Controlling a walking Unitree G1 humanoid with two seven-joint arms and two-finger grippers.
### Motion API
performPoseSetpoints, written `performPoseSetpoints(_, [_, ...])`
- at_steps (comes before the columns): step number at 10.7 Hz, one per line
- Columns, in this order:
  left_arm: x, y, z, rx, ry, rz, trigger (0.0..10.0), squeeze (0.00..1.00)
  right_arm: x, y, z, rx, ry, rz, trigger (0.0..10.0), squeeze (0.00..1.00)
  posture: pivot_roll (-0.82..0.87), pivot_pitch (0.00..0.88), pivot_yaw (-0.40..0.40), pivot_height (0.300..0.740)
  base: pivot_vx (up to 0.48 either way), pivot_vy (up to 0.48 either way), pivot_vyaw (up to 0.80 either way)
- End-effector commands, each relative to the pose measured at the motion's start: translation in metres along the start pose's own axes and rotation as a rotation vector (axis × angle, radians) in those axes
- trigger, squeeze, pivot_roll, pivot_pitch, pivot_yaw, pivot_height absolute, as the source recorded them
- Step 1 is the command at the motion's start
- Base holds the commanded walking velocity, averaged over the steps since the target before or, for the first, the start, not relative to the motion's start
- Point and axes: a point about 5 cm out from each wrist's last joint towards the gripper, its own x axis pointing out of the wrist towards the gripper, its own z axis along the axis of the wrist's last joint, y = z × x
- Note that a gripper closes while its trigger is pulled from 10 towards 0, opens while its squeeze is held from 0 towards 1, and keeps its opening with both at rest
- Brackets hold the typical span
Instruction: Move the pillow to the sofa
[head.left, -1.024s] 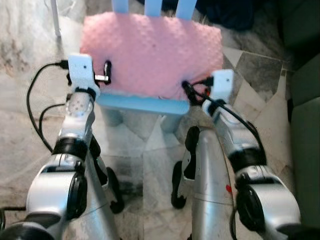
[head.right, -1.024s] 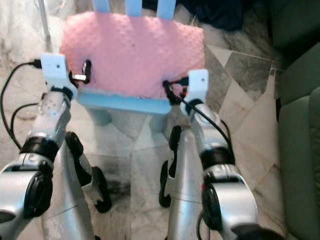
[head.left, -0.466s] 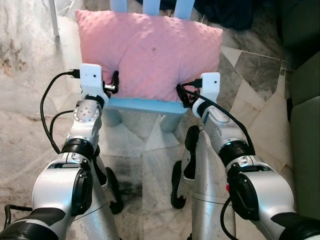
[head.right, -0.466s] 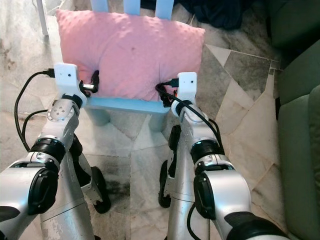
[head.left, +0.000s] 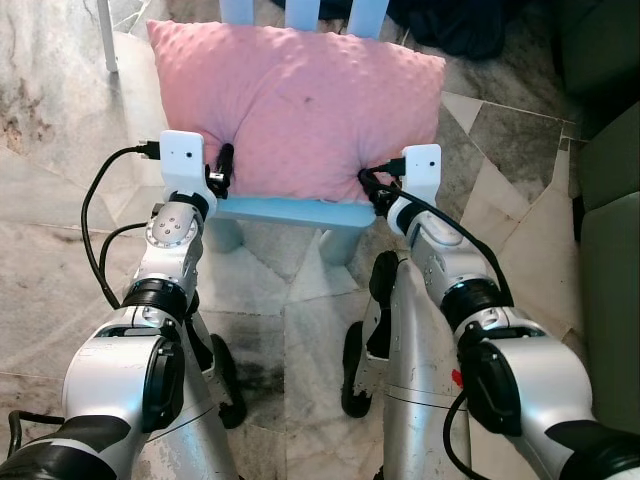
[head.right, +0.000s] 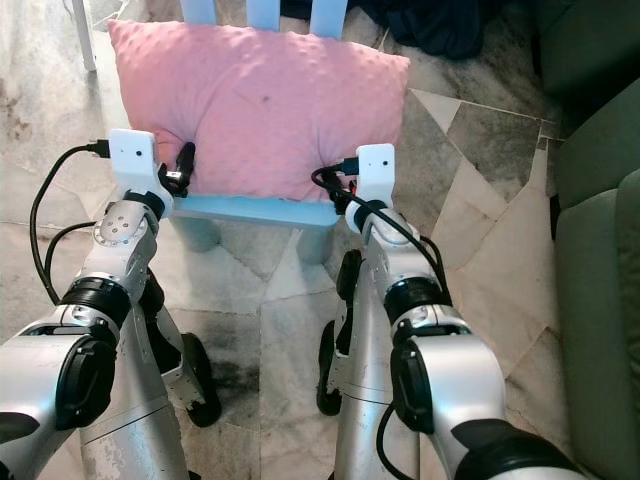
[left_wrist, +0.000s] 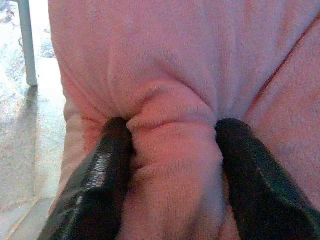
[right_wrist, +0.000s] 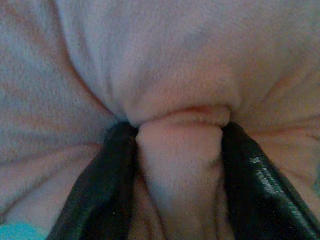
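Pillow (head.left: 300, 105), pink, soft and bumpy, sits on a blue chair (head.left: 290, 211); left jaws (head.left: 222, 166) and right jaws (head.left: 368, 185) each pinch its near edge.

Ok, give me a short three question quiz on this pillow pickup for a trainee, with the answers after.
1. True or false: both claws are pinching the pink pillow.
2. What is the pillow resting on? A) green sofa B) light blue chair C) floor
3. Which edge of the pillow does the left claw grip?

Key: 1. True; the right claw also bunches fabric between its fingers. 2. B, the light blue chair. 3. The near edge, toward the robot.
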Motion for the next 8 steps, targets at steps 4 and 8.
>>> performPoseSetpoints(4, [-0.018, -0.012, -0.045, -0.027, 0.201, -0.046, 0.0, 0.0, -0.005, 0.001, -0.027, -0.008, 0.12, 0.009, 0.0, 0.0, 0.01, 0.515, -0.135, 0.454, 0.0, 0.0, 0.0])
performPoseSetpoints(8, [-0.011, -0.013, -0.033, -0.04, 0.143, -0.042, 0.0, 0.0, -0.001, 0.001, -0.016, -0.051, 0.1, 0.002, 0.0, 0.0, 0.01, 0.431, -0.143, 0.454, 0.0, 0.0, 0.0])
